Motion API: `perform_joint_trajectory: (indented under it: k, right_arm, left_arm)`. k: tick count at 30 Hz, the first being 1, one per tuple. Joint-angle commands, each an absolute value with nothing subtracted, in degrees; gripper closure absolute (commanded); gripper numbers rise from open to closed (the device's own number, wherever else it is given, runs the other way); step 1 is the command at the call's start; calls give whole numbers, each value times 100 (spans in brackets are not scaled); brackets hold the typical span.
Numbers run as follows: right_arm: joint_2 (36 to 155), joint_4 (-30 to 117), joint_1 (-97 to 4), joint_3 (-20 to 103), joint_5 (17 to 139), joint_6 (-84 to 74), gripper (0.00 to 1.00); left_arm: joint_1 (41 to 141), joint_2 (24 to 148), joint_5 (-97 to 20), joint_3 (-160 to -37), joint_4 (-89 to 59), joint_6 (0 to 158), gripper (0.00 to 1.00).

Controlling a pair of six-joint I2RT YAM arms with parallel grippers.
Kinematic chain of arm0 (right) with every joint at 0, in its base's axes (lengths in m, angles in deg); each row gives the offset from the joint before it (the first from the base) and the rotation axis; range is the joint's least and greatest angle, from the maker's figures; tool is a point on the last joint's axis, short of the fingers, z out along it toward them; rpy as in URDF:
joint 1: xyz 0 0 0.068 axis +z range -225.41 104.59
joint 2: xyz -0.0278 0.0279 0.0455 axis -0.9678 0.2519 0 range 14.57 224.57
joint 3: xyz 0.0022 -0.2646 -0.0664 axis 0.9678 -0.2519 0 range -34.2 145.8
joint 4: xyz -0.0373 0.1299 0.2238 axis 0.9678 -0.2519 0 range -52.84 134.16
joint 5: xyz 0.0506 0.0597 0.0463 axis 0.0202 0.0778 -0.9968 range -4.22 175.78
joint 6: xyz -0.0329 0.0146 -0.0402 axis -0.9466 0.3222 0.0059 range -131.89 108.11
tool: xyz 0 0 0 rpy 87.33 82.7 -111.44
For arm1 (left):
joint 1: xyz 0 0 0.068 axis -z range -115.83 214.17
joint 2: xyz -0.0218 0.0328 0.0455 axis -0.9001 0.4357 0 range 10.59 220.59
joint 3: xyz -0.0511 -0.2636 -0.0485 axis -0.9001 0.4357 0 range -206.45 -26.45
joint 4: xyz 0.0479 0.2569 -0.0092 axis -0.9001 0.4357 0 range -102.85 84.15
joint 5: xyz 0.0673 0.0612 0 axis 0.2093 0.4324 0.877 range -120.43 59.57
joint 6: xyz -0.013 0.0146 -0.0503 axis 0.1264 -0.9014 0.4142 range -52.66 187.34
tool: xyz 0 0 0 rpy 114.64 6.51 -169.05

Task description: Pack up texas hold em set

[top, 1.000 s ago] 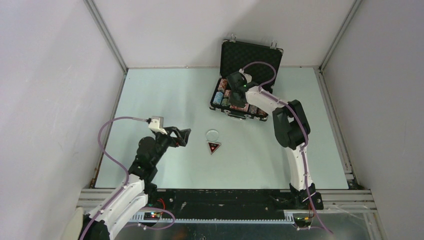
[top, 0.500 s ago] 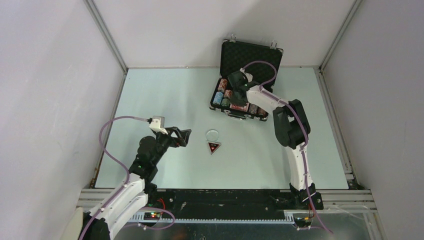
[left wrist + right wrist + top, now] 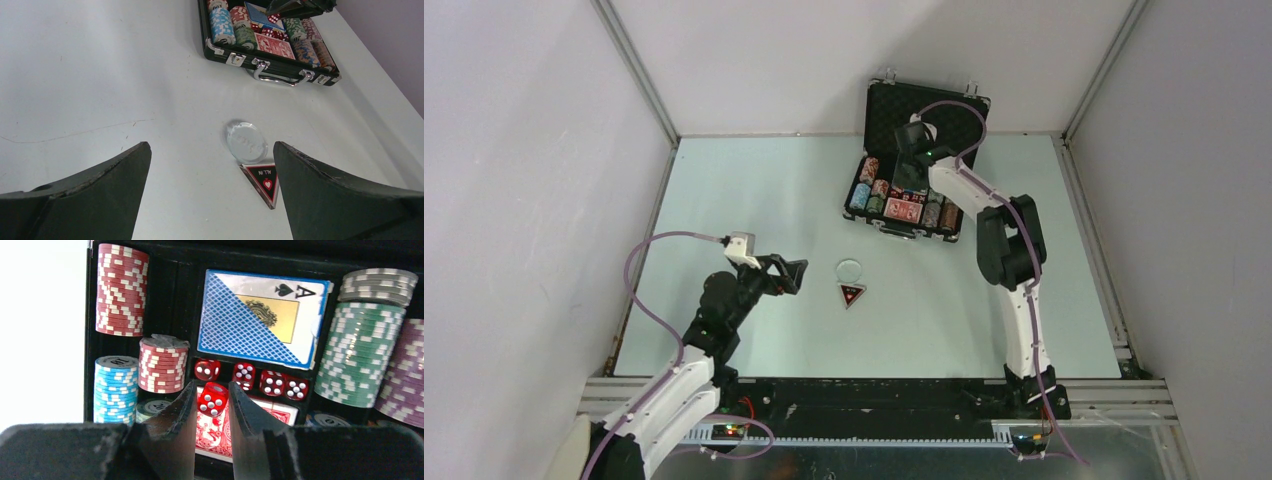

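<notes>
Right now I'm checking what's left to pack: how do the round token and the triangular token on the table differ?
Shape: the round token is a disc; the triangular token has three corners.
Colour: the round token is clear; the triangular token is black with a red edge, a red heart and "ALL IN".
Place: the round token lies nearer the briefcase, the triangular token farther from it.
Both lie flat on the table, unpacked.

Pale green flat tabletop (image 3: 754, 200), plain grey-white enclosure walls (image 3: 524, 150) on three sides, silver aluminium frame posts (image 3: 637, 70) at the back corners, black mounting rail (image 3: 874, 395) along the near edge, faint thin scratch (image 3: 75, 133) across the tabletop.
</notes>
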State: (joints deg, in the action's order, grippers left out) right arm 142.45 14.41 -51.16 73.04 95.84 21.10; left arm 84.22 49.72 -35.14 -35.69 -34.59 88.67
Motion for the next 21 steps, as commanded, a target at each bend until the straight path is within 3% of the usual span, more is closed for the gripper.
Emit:
perform_joint_trajectory:
  k: [1, 16, 20, 21]
  right_arm:
    - [14572, 1521, -5087, 7694, 9530, 1808, 85]
    - [14901, 1238, -5148, 7832, 9860, 1836, 84]
    - [14885, 1170, -5146, 7837, 9935, 1770, 79]
    - [14882, 1167, -5141, 7843, 9937, 1749, 74]
  left_arm:
    - [8412, 5006, -3566, -3832, -3630, 8699, 0]
    - [8412, 4987, -3578, -3840, -3612, 8686, 0]
    - [8412, 4981, -3575, -3840, -3609, 8683, 0]
    - [8412, 4980, -3577, -3840, -3607, 8684, 0]
